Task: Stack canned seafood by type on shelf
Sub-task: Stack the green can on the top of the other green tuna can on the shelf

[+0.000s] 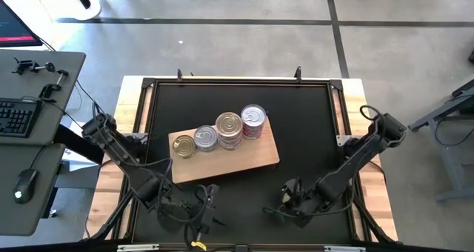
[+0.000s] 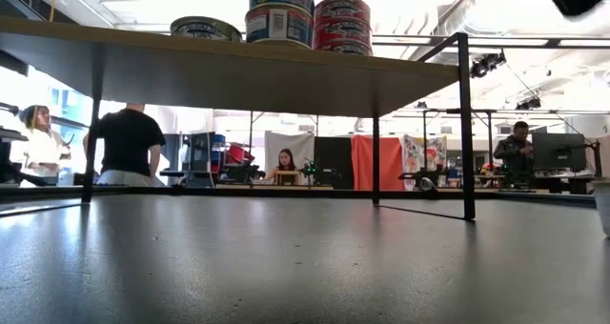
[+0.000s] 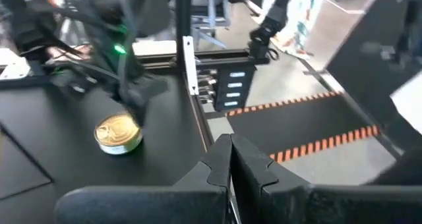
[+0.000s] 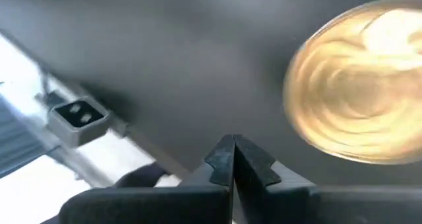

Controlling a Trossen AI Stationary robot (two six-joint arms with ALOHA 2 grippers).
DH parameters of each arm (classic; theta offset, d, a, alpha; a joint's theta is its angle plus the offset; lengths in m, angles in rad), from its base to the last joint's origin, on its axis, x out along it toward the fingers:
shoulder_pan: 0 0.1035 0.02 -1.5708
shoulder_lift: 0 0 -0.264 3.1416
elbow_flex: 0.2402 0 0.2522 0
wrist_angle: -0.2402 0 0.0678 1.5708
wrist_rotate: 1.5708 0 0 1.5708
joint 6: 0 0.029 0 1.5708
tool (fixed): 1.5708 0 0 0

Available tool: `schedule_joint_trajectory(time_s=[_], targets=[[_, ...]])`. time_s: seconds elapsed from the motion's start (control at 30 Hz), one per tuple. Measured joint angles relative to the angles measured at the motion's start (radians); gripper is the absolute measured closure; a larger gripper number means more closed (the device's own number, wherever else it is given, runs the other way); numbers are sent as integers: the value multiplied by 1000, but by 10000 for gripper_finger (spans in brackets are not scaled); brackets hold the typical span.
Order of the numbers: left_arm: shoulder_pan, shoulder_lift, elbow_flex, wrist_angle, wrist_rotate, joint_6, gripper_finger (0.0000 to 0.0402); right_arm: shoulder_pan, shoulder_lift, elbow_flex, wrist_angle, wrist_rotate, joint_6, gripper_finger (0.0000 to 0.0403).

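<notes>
Right end effector (image 1: 287,202): lowered to worktop (image 1: 311,126), fingers pressed together (empty). Gold-topped tin (image 4: 359,85) lies just beside it, flat.

In the low view the shelf (image 2: 229,71) is seen from beneath, its tins (image 2: 279,10) cut off above. The gold tin (image 4: 359,85) is blurred in the right wrist view.

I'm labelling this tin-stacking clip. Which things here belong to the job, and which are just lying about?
Job:
- shelf
- flat gold tin, silver tin, gold-topped stack and red-label tin, all on the shelf
- loose gold tin on the black table
- left claw and right claw, both shut

Lying about:
- keyboard
- mouse
</notes>
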Motion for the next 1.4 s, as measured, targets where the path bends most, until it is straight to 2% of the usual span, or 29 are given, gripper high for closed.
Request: schedule_joint_trajectory(time_s=[0.1,0.2,0.3,0.43,0.6,0.73,0.87,1.07,1.23,1.4], targets=[[13,0,0,1,30,46,401,-1,-2,97,-202,22,21,403],[31,16,0,42,22,59,401,-1,-2,128,-344,14,45,403],[48,68,0,153,17,52,401,-1,-2,102,-428,-15,107,403],[63,177,0,368,26,45,401,-16,-8,1,-444,-115,153,403],[72,328,-2,551,39,-11,402,-50,-47,-133,-355,-104,133,403],[80,413,-2,608,40,-108,401,-87,-69,-224,-235,-99,67,403],[81,474,-2,597,43,-184,401,-100,-68,-273,-75,-78,-9,403],[69,524,-2,537,43,-226,402,-86,-68,-279,14,-50,-34,403],[65,524,-2,411,24,-360,402,-65,-54,-278,152,19,-27,403],[65,524,-2,388,11,-385,401,-61,-2,-278,316,74,-24,403]])
